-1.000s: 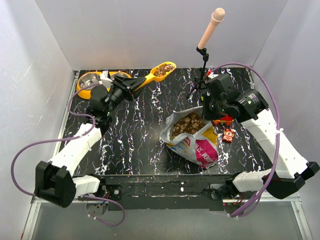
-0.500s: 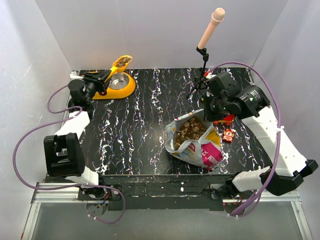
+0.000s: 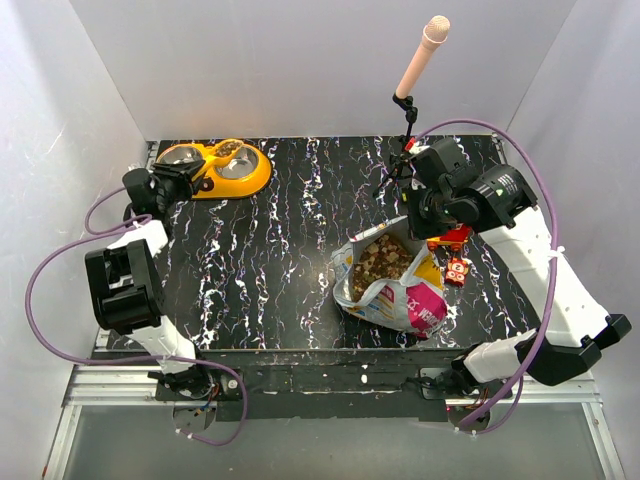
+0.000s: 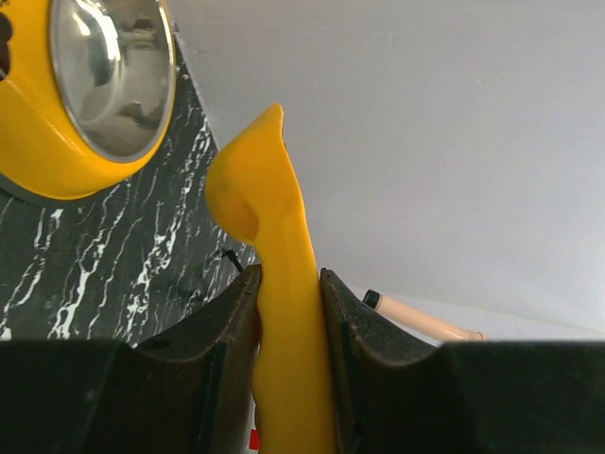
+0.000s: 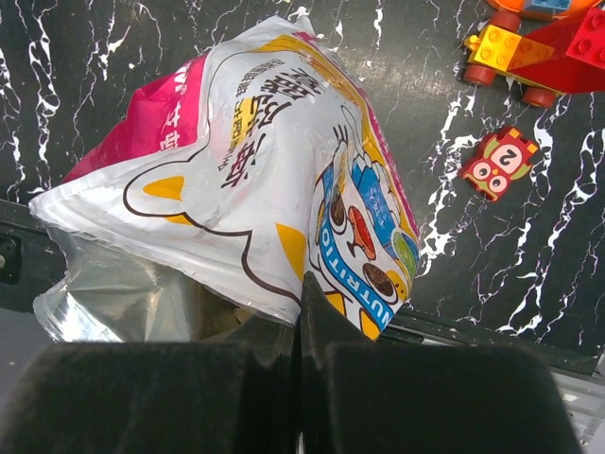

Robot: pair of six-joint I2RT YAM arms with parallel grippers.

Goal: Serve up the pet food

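L gripper [image 4: 288, 307]: closed narrow on the handle of the yellow scoop [image 4: 274, 236]; the handle fills the gap betw. both fingers [image 4: 232, 326].
Scoop head: points away from the wrist cam, underside showing; in top view it sits over the feeder [image 3: 258, 181].
Feeder: yellow, w/ two steel bowls [image 4: 113, 76], at far-left corner of the table [image 3: 290, 230].
Pet food [image 3: 378, 258]: the bulk is inside the open bag [image 3: 405, 300], centre-right of table. A few brown pellets also show at the feeder's middle; they lie in the scoop.
R gripper [image 5: 298, 326]: pinched tight on the bag's rim, no gap seen betw. fingers.
Bag: white/yellow/pink print, mouth open upward.
Toy bricks [image 5: 544, 43]: on table near the bag, not touching it; owl tile [image 5: 496, 165] beside them.
Mic [image 3: 422, 55]: on a stand at far edge.
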